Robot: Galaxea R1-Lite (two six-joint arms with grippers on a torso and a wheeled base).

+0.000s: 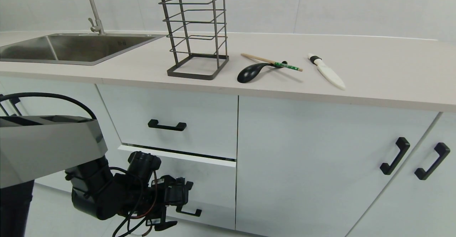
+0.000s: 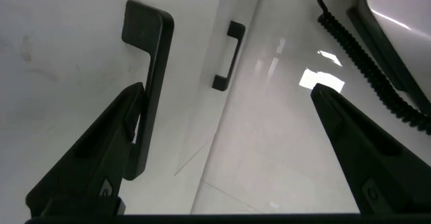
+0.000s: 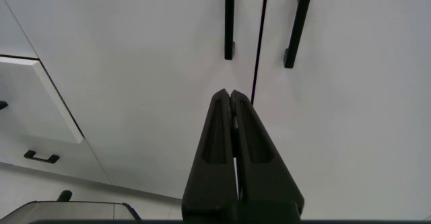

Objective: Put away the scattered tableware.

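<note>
Three pieces of tableware are laid on the countertop, well apart from the left gripper and at about 1 o'clock from it in the head view. The left gripper is held low before the lower drawer, its jaws spread wide. In the left wrist view the drawer's black handle is seen between the fingers, just beside one of them and not clamped. The right gripper is pressed fully closed with nothing in it, and is pointed at a pair of white cabinet doors fitted with black bar handles.

The countertop is pale and matte, and a white panelled wall is seen behind it. A dark wire rack is stood upright on it at about 12 o'clock from the left gripper. A steel sink with a curved faucet is set in at 9 o'clock from the rack. White fronts are fitted below, and the lower drawer is seen standing slightly out from the upper drawer.

The black spoon is lain at 3 o'clock from the rack base, bowl nearest the counter edge. A wooden chopstick with a green patterned end is rested across its handle; whether it is one stick or a pair cannot be told. The white knife, banded in black near one end, is lain at 3 o'clock from the spoon, apart from it.
</note>
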